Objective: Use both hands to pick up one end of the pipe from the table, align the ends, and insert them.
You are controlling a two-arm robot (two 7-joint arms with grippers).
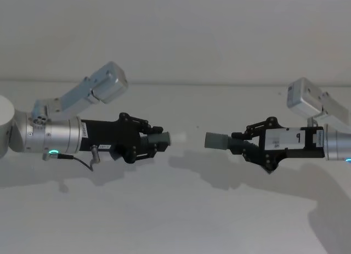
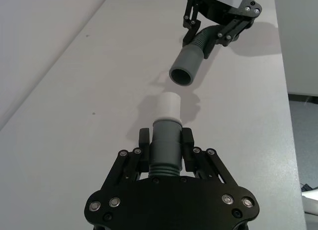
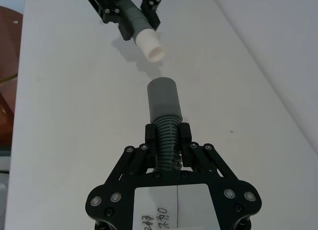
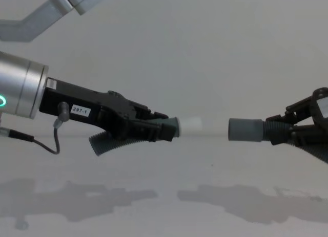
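Observation:
My left gripper (image 1: 155, 145) is shut on a dark ribbed pipe piece, held above the white table (image 1: 181, 210); its pale whitish tip (image 1: 178, 137) points right. In the left wrist view that tip (image 2: 168, 106) sticks out past the fingers (image 2: 143, 139). My right gripper (image 1: 241, 146) is shut on the other ribbed piece, whose grey sleeve (image 1: 215, 140) points left. A short gap separates tip (image 4: 189, 125) and sleeve (image 4: 245, 129), roughly level with each other. From the right wrist view the sleeve (image 3: 163, 97) faces the white tip (image 3: 150, 44). The left piece's ribbed tail (image 4: 110, 141) hangs below the gripper.
The table's far edge meets a plain pale wall (image 1: 175, 29). In the left wrist view the table's side edge (image 2: 287, 91) drops to a grey floor. A brown round object (image 3: 7, 56) stands off the table in the right wrist view.

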